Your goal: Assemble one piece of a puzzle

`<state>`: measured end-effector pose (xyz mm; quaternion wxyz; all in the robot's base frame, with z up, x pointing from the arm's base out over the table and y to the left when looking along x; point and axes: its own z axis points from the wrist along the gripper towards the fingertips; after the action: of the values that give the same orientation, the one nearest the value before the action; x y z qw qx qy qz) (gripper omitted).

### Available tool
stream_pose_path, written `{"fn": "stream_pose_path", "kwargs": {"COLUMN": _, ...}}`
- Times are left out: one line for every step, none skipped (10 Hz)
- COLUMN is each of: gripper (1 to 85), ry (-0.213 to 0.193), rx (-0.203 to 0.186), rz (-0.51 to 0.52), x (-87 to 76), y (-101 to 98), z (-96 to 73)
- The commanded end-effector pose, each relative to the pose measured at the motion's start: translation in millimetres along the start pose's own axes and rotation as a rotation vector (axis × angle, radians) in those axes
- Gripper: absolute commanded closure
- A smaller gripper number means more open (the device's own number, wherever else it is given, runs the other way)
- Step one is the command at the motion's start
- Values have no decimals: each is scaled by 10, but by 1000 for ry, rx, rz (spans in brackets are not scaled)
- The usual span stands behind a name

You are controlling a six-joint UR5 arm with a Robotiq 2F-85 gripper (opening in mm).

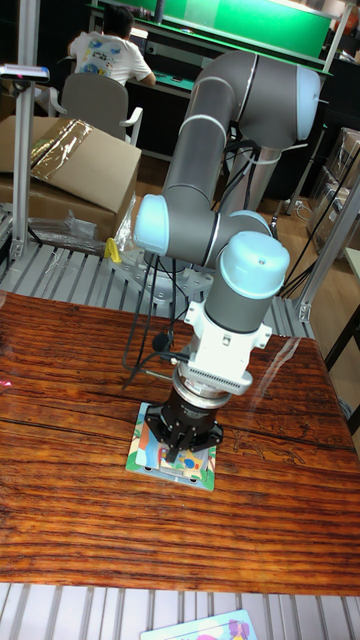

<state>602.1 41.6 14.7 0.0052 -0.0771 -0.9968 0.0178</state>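
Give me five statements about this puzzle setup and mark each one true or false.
1. The end effector is directly above the puzzle board. True.
2. The puzzle board lies on a white plastic table. False: the table is dark reddish wood.
3. A person sits in the background with their back to the camera. True.
4. Two robot arms work at the table. False: only one arm is visible.
5. A cardboard box sits behind the table on the image's left. True.

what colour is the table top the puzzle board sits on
Dark reddish-brown wood grain on the table top, under the multicoloured puzzle board; the tall fixed view shows it.
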Motion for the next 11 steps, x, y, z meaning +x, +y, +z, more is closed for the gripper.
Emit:
{"fn": "stream_pose_path", "kwargs": {"gripper": 843, "ry": 2, "rx": -3, "rz": 9, "x": -15, "y": -9, "z": 18}}
{"fn": "stream_pose_path", "kwargs": {"gripper": 843, "ry": 5, "rx": -4, "rz": 11, "x": 1, "y": -2, "z": 0}}
{"fn": "stream_pose_path", "kwargs": {"gripper": 843, "ry": 8, "rx": -4, "rz": 11, "x": 14, "y": 0, "z": -8}}
{"fn": "stream_pose_path", "kwargs": {"gripper": 843, "ry": 8, "rx": -4, "rz": 11, "x": 16, "y": 1, "z": -9}}
{"fn": "stream_pose_path", "kwargs": {"gripper": 843, "ry": 8, "rx": -4, "rz": 11, "x": 15, "y": 1, "z": -9}}
{"fn": "stream_pose_path", "kwargs": {"gripper": 843, "ry": 9, "rx": -7, "rz": 12, "x": 16, "y": 9, "z": -3}}
{"fn": "stream_pose_path", "kwargs": {"gripper": 843, "ry": 7, "rx": -7, "rz": 14, "x": 11, "y": 12, "z": 17}}
{"fn": "stream_pose_path", "kwargs": {"gripper": 843, "ry": 5, "rx": -7, "rz": 18, "x": 9, "y": 17, "z": 46}}
{"fn": "stream_pose_path", "kwargs": {"gripper": 843, "ry": 4, "rx": -8, "rz": 23, "x": -2, "y": 13, "z": 73}}
{"fn": "stream_pose_path", "kwargs": {"gripper": 843, "ry": 2, "rx": -8, "rz": 28, "x": -9, "y": 13, "z": 83}}
{"fn": "stream_pose_path", "kwargs": {"gripper": 843, "ry": 3, "rx": -9, "rz": 31, "x": -7, "y": 17, "z": 85}}
